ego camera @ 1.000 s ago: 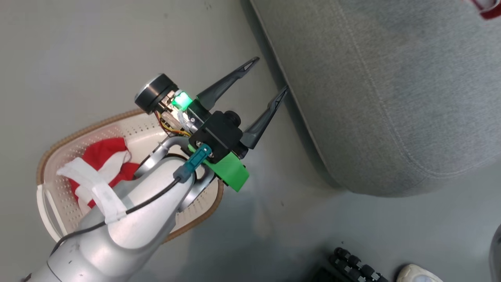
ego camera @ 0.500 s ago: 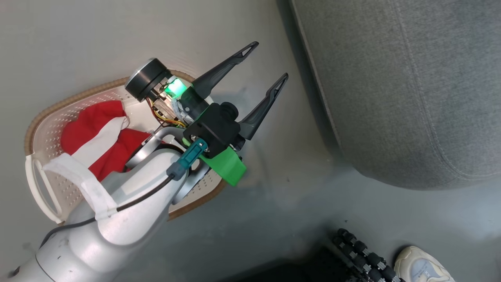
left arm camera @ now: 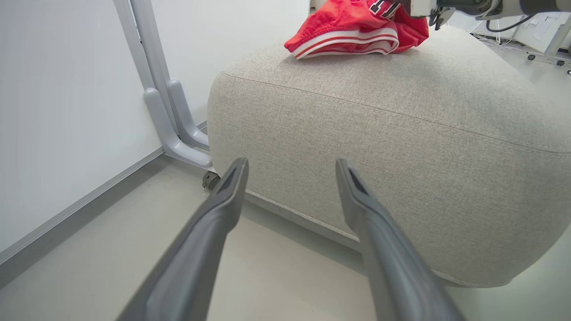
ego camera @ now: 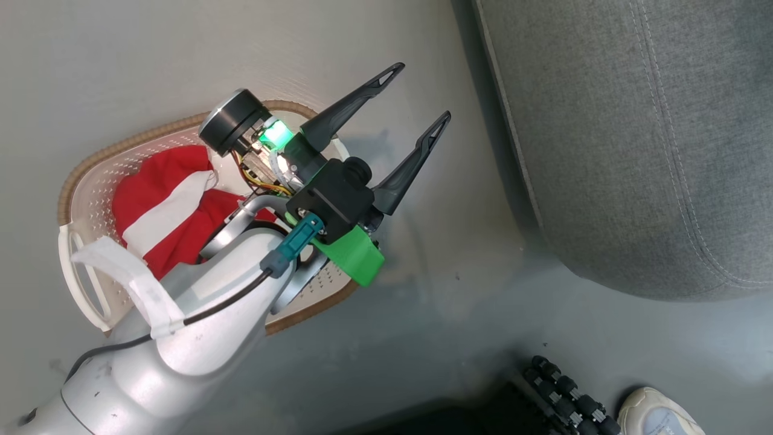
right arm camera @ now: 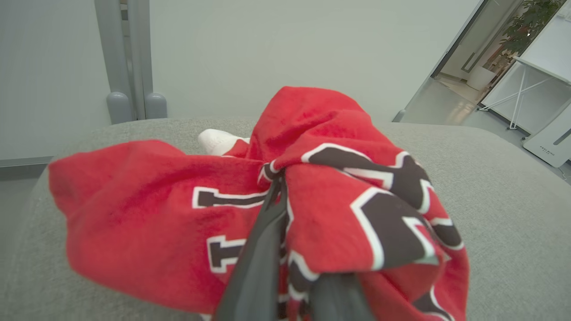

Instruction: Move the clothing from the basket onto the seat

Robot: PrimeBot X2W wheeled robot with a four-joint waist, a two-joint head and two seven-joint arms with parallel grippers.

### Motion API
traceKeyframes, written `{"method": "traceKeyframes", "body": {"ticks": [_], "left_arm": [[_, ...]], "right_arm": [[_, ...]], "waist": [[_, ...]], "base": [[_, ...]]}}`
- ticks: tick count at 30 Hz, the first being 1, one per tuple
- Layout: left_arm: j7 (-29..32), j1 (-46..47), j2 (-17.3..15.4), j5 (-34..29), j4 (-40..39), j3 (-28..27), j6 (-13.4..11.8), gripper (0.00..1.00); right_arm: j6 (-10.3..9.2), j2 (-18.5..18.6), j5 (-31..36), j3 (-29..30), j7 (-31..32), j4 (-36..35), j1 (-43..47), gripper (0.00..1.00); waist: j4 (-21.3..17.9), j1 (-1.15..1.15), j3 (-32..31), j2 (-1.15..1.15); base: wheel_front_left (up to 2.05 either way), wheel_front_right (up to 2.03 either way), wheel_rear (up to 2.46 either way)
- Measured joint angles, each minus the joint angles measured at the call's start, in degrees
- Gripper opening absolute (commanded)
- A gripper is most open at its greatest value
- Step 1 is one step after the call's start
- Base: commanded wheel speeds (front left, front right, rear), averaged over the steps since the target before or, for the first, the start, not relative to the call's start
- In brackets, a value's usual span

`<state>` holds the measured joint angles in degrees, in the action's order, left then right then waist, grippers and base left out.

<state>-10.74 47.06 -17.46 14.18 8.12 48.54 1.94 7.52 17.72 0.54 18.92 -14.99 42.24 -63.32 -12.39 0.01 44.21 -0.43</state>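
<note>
In the head view the cream basket (ego camera: 96,190) sits on the floor at the left, with a red garment with broad white stripes (ego camera: 163,205) in it. My left gripper (ego camera: 421,90) is open and empty above the basket's right end, fingers pointing toward the grey seat (ego camera: 634,121). The left wrist view has the left gripper (left arm camera: 291,164) open, facing the seat's side (left arm camera: 401,133). On top of the seat lies the red jersey (left arm camera: 352,22). My right gripper (right arm camera: 285,187) is shut on the jersey (right arm camera: 142,214), bunched on the seat (right arm camera: 513,200).
A pale shoe (ego camera: 658,417) and a black ribbed part (ego camera: 561,393) are at the lower right on the floor. A grey metal post (left arm camera: 165,102) stands by the white wall left of the seat. Bare floor lies between basket and seat.
The head camera has shifted, so the seat sits further right in the picture. The left gripper stays open, and more of the striped garment shows beside the arm.
</note>
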Motion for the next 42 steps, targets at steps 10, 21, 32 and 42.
{"method": "traceKeyframes", "body": {"ticks": [10, 21, 32, 42], "left_arm": [[-2.2, -0.9, 0.6, 1.5, 2.3, -0.3, -1.0, 1.00], [-4.0, -6.6, 1.7, 4.4, 5.0, -2.4, -3.0, 1.00], [-4.4, -15.5, 2.0, 7.0, 3.8, -11.5, -5.8, 1.00], [-4.4, -23.4, 2.5, 6.3, 2.5, -23.3, -6.6, 1.00]], "right_arm": [[0.00, -3.0, -1.2, 0.1, 0.0, -5.2, 7.5, 1.00], [0.00, -6.2, -3.7, -3.8, 0.0, -15.4, 23.5, 1.00], [0.00, -8.9, -6.2, -10.7, 0.0, -25.9, 34.3, 1.00], [0.00, -11.2, -6.3, -15.9, 0.0, -29.1, 38.8, 1.00]], "waist": [[0.0, 0.00, -3.9, 0.00], [-0.7, -0.01, -12.5, 0.00], [0.7, -0.01, -21.6, 0.00], [6.1, -0.01, -27.4, 0.00]], "base": [[0.00, 0.00, 0.00], [0.00, 0.00, 0.00], [0.00, 0.00, 0.00], [0.00, 0.00, 0.00]]}}
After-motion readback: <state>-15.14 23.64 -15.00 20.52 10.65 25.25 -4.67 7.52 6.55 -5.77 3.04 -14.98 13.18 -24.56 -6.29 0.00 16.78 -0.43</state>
